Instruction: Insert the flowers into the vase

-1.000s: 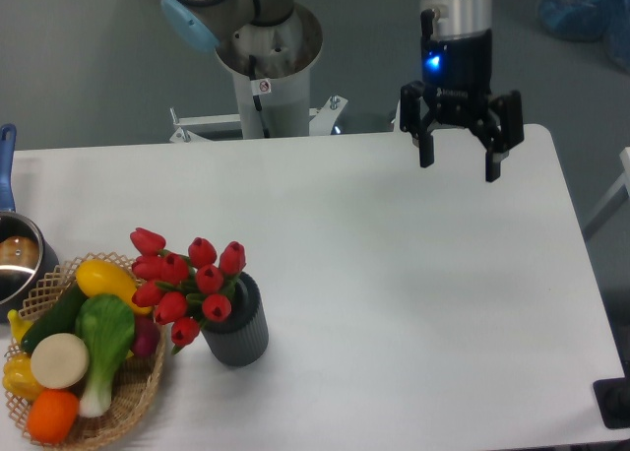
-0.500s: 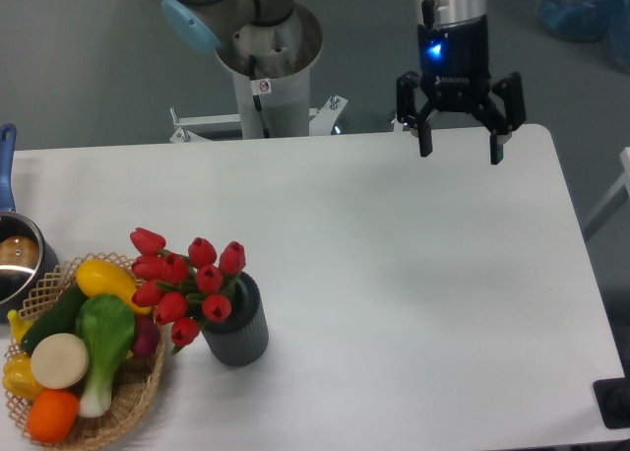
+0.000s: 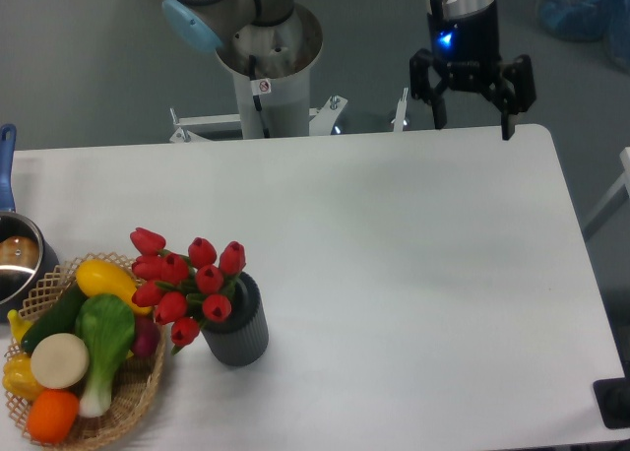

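Gripper [image 3: 472, 128] moved level toward table's far edge, fingers spread wide, empty, flowers [image 3: 184, 282] in vase [image 3: 239, 333]

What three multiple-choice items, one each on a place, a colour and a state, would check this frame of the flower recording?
1. Where are the flowers?
A. Lying on the table by the gripper
B. Standing in the vase, heads leaning toward the wicker basket
C. Inside the metal pot

2. What colour are the flower heads?
A. Red
B. Yellow
C. White

3. What is the state of the gripper?
A. Shut on the flowers
B. Shut on the vase
C. Open and holding nothing

Answers:
1. B, the stems go down into the vase's mouth beside the basket.
2. A, every bud shows red.
3. C, its fingers are spread apart above the table's far edge, with nothing between them.
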Tool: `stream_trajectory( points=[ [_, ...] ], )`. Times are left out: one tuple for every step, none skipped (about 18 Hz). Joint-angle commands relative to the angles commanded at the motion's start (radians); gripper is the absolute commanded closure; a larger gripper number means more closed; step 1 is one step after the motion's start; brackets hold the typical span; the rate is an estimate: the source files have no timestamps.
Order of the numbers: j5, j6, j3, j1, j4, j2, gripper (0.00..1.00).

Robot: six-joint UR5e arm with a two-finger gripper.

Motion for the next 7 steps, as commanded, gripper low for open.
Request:
stream_trajectory(
  points=[
    [-0.003, 0.002, 0.000, 0.003, -0.005, 0.002, 0.00],
    [-0.005, 0.003, 0.000, 0.005, -0.009, 0.002, 0.00],
    [-0.005, 0.003, 0.000, 0.005, -0.011, 0.002, 0.00],
    [-0.006, 0.003, 0.000, 0.005, -0.011, 0.002, 0.00],
    [-0.006, 0.003, 0.000, 0.005, -0.011, 0.002, 0.00],
    [-0.006, 0.003, 0.000, 0.005, -0.011, 0.002, 0.00],
    [-0.006, 0.003, 0.000, 0.005, -0.011, 0.002, 0.00]
  ],
)
